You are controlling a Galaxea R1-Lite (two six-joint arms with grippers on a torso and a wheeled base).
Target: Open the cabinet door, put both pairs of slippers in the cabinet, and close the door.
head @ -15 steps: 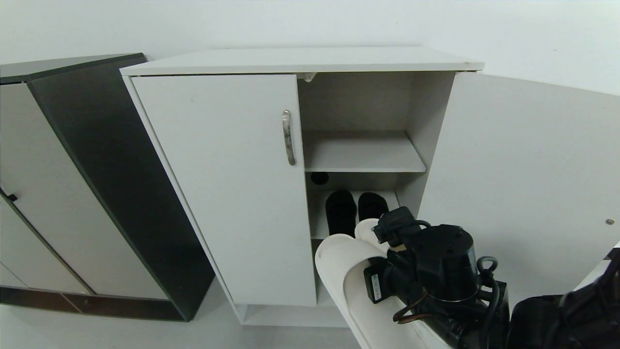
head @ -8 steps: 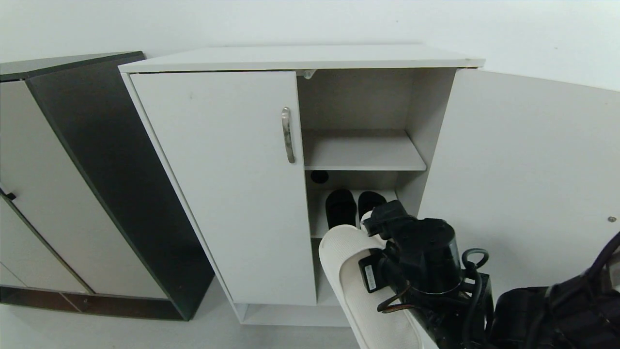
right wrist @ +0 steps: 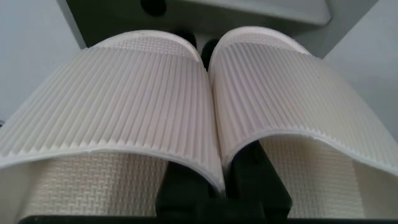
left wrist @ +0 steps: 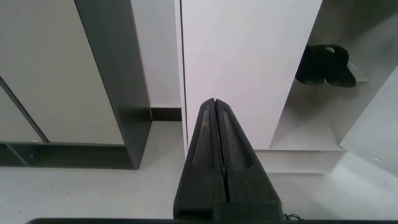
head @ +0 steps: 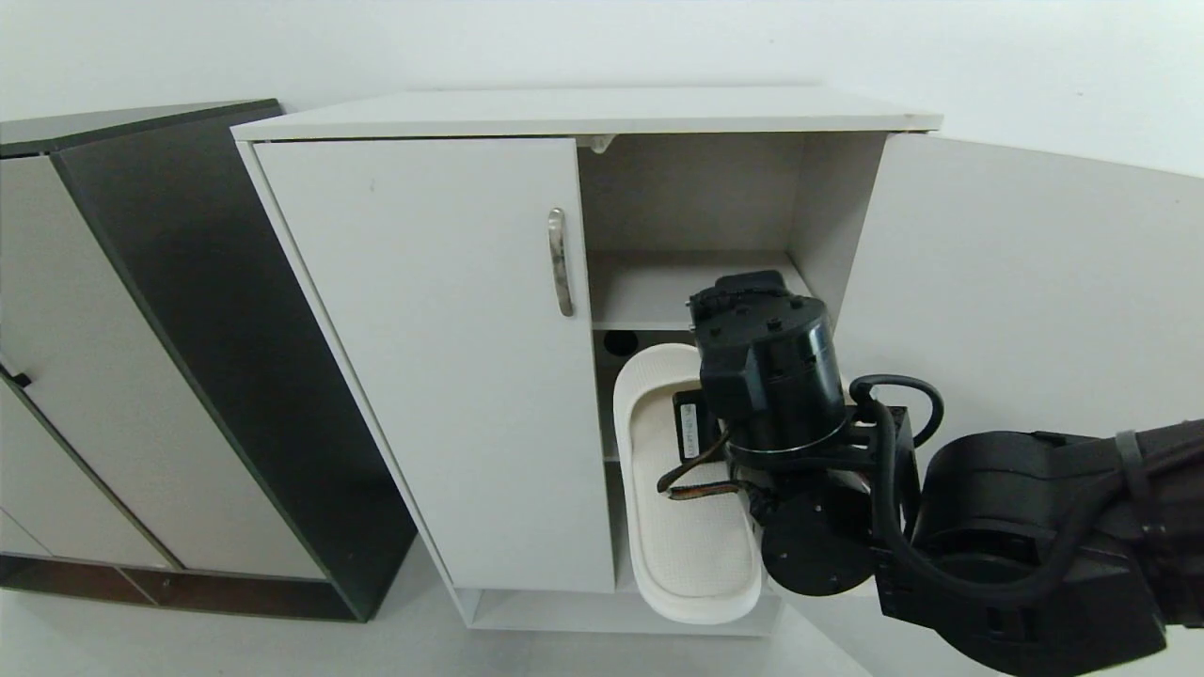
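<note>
While the cabinet (head: pixel 583 113) stood with its right door (head: pixel 1016 329) swung wide at 3 o'clock and its left door (head: pixel 433 357) shut, the right gripper (right wrist: pixel 225 183) was clamped on the white slippers (head: pixel 682 527). The pair lay side by side, toes pointing into the open bay, at about 5 o'clock from the handle (head: pixel 560 263). The black slippers (left wrist: pixel 326 64) sat together on a lower shelf (left wrist: pixel 317 102) inside. The left gripper (left wrist: pixel 214 109) hung outside the cabinet, fingers pressed together, holding nothing. A dark cabinet (head: pixel 216 357) stood at 9 o'clock.
</note>
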